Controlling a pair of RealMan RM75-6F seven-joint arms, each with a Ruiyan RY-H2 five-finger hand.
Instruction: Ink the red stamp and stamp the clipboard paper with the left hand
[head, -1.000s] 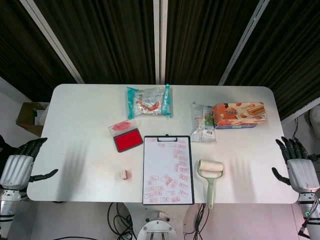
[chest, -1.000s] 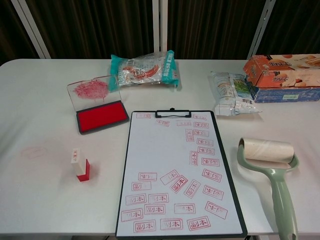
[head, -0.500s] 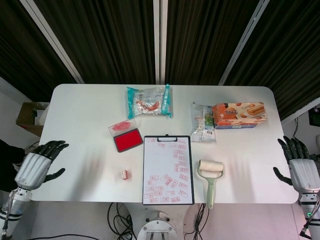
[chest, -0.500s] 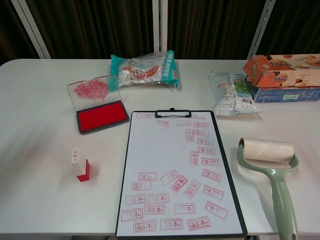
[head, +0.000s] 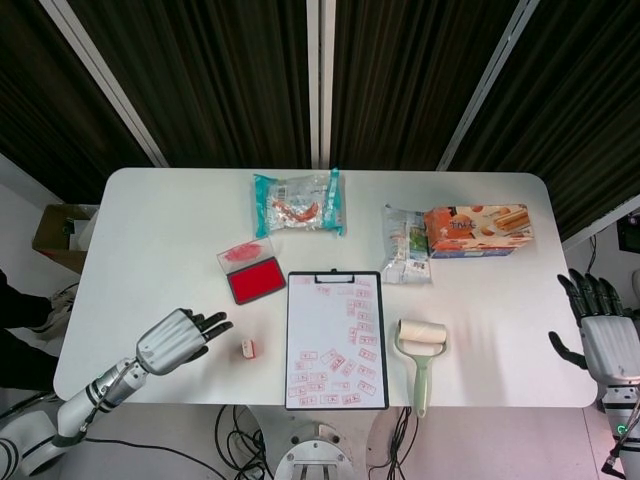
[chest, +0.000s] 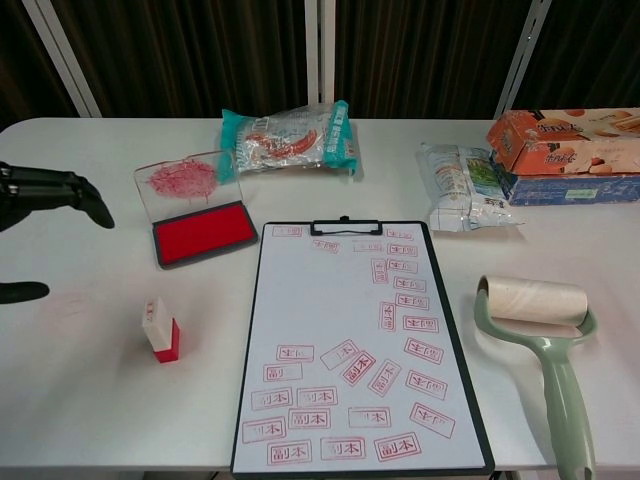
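- Head view: left hand (head: 180, 338), fingers spread and empty, sits at 9 o'clock of red stamp (head: 248, 348), positioned for pickup
- Right hand (head: 600, 335) idle, fingers apart, off-table

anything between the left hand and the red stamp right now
Nothing: in the head view only bare table separates the left hand from the red stamp.

One stamp (chest: 160, 330), one ink pad (chest: 203, 233), one clipboard (chest: 355, 345), one lint roller (chest: 541, 345), two snack bags (chest: 290, 138), one box (chest: 566, 140)
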